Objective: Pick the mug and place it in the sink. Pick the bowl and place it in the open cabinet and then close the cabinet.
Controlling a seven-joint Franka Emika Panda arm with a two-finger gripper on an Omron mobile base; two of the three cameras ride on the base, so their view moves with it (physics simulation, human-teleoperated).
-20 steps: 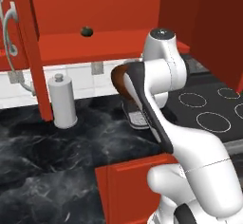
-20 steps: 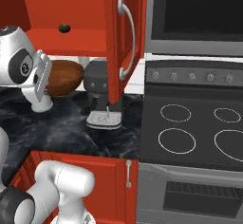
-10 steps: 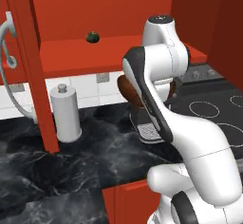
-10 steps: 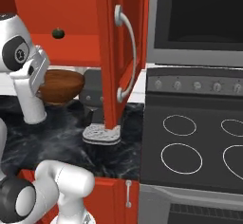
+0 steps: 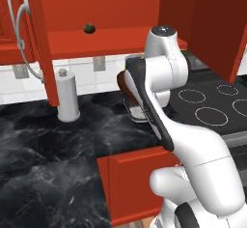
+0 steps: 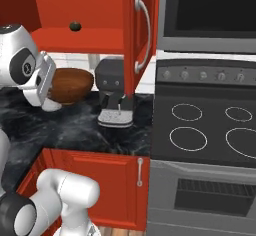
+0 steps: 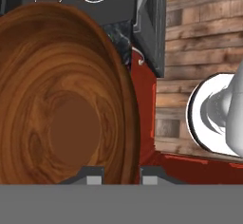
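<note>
Left of centre in the right base view, the bowl (image 6: 70, 85) hangs roughly upright above the black counter (image 6: 75, 125). In the hand view the gripper (image 7: 122, 174) has its 2 tips apart, one on each side of the rim. Beside it stands the coffee machine (image 6: 112, 92), and above are the open cabinet (image 6: 85, 37) with its red shelf, a small dark round object (image 6: 75, 26) on it, and the door (image 6: 137, 35). Such a thin rim hold could slip, or the wide bowl could strike the shelf edge or that object.
</note>
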